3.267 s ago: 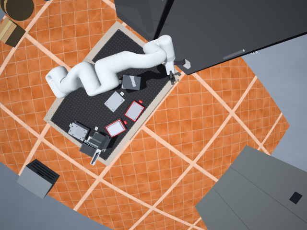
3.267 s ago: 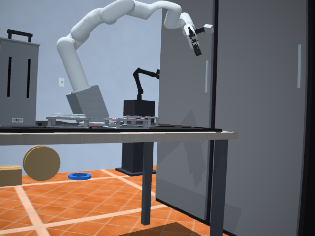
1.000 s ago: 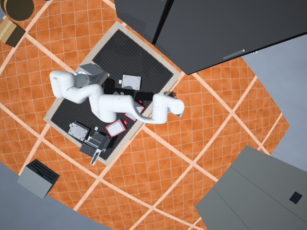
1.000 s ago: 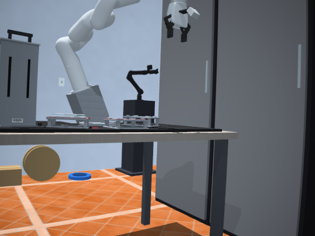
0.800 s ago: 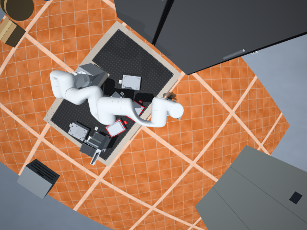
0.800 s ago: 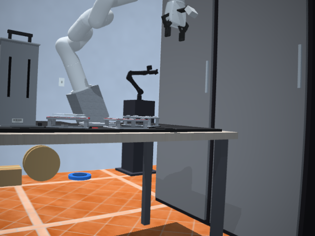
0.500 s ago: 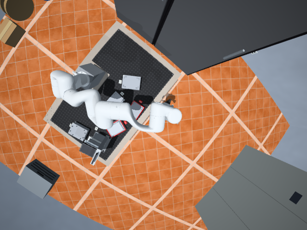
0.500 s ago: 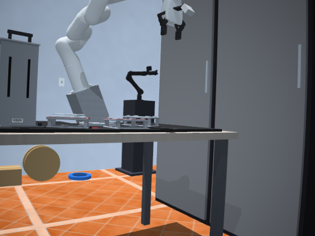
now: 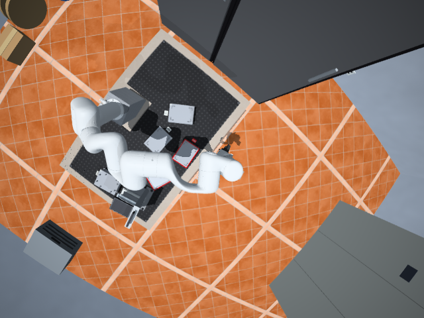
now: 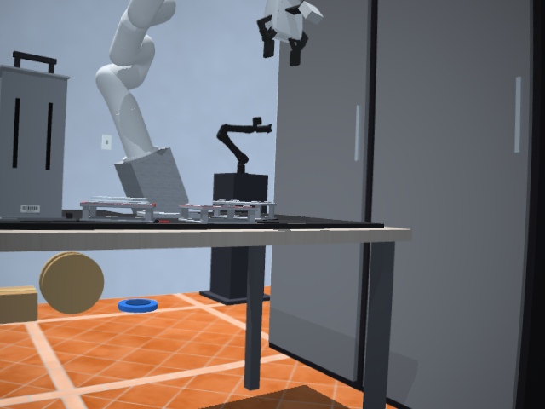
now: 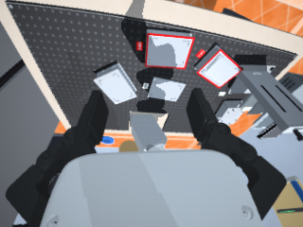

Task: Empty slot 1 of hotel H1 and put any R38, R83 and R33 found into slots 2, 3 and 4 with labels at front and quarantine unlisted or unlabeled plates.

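Plate hotel H1 point(image 9: 132, 201) is seen at the near corner of the black perforated deck point(image 9: 191, 85), its dark tower standing beside a grey nest point(image 9: 106, 181), with a pale plate edge jutting from its front. In the wrist view the hotel point(image 11: 270, 96) appears at the right edge, past two red-framed quarantine nests point(image 11: 169, 50) point(image 11: 219, 68), each topped by a pale surface; whether these are plates cannot be told. Two unframed grey nests point(image 11: 115, 83) point(image 11: 166, 90) are set just beside them, nearer the deck's middle.

The gripper point(image 10: 281, 47) is held high above the table point(image 10: 220, 238), well apart from every station, with its fingers spread wide and nothing between them. The white arm point(image 9: 147, 164) is bent across the deck from its grey base point(image 9: 132, 106). Tall grey cabinets point(image 10: 439, 175) stand behind the table on the orange tiled floor point(image 9: 239, 239).
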Motion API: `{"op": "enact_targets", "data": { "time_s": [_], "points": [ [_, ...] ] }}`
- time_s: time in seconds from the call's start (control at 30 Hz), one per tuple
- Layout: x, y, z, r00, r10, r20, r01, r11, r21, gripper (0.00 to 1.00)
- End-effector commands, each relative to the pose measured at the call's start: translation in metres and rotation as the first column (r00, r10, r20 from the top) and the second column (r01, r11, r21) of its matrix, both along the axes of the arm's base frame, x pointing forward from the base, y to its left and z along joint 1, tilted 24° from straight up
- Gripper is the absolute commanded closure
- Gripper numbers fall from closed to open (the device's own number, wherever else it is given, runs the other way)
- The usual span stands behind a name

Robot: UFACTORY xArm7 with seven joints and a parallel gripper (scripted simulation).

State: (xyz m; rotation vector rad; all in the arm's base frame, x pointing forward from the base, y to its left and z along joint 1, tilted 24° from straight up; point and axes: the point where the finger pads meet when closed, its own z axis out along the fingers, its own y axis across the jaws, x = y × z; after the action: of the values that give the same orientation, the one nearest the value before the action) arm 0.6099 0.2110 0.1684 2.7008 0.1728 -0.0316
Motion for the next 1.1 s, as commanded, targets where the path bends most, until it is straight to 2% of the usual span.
{"op": "enact_targets", "data": {
  "time_s": [0.0, 1.07],
  "points": [
    [0.0, -0.01, 0.008, 1.0, 0.011, 0.023, -0.011, 1.0, 0.013, 0.0],
    [-0.004, -0.098, 0.047, 1.0, 0.011, 0.023, -0.011, 1.0, 0.012, 0.0]
  ]
}}
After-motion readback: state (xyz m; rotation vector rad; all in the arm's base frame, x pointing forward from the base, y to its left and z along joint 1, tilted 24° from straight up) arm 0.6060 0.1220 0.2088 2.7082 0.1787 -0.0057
